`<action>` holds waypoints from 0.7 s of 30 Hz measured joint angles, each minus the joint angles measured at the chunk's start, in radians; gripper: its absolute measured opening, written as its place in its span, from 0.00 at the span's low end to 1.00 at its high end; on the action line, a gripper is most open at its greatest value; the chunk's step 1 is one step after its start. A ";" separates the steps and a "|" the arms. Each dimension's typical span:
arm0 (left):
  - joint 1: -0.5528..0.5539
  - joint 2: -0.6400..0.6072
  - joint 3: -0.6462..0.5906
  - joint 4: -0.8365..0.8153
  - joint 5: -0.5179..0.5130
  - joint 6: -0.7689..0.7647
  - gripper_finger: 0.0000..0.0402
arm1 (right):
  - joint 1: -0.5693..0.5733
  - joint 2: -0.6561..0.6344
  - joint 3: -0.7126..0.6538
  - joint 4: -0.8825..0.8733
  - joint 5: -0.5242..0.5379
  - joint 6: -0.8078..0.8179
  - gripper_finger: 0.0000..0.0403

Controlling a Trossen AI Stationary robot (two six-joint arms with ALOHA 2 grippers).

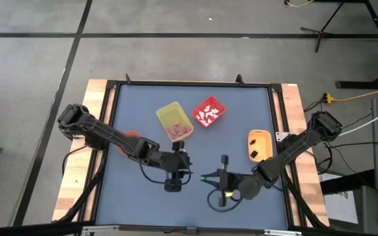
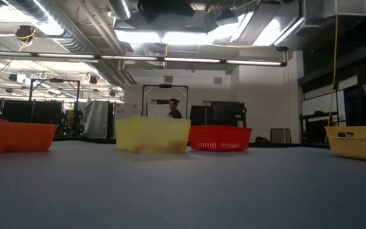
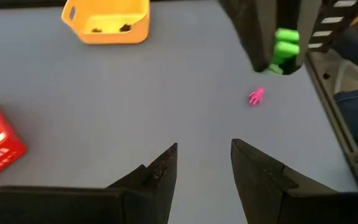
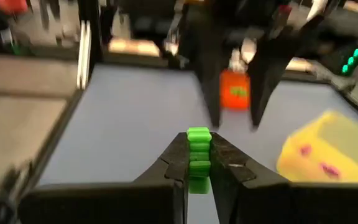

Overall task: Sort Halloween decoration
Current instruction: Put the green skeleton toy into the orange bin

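Note:
My right gripper [image 4: 198,163] is shut on a green ridged trinket [image 4: 198,149] near the table's near edge; the high view shows the green trinket [image 1: 205,177] at its tips. My left gripper [image 3: 204,158] hovers open just left of it, touching nothing. A pink trinket [image 3: 257,96] lies on the blue mat beneath my right gripper. The yellow bin [image 1: 174,121] holds pink pieces, the red bin [image 1: 208,111] white ones, and the orange tray [image 1: 259,145] black ones. My right gripper pinches the green trinket's lower part [image 4: 198,167] between its two fingers, which come from the table's right side and point left. The trinket's upper end [image 4: 198,134] sticks out past the fingertips. In the left wrist view the green trinket [image 3: 284,48] looks lifted off the mat.
An orange bowl [image 1: 130,135] sits at the table's left, partly under my left arm. The bins stand at the far middle and the tray at the right. Bare blue mat [image 1: 228,137] lies between them and the grippers. A person [image 2: 174,109] stands far off in the room.

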 joint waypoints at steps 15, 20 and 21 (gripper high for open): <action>-0.038 0.000 0.000 0.204 -0.019 0.000 0.33 | -0.126 -0.002 0.000 0.309 -0.146 -0.010 0.10; -0.038 0.000 0.000 0.233 -0.022 -0.008 0.33 | -0.129 -0.002 0.000 0.312 -0.157 -0.040 0.10; -0.038 0.000 0.000 0.234 -0.022 -0.008 0.33 | -0.129 -0.002 0.000 0.314 -0.157 -0.053 0.10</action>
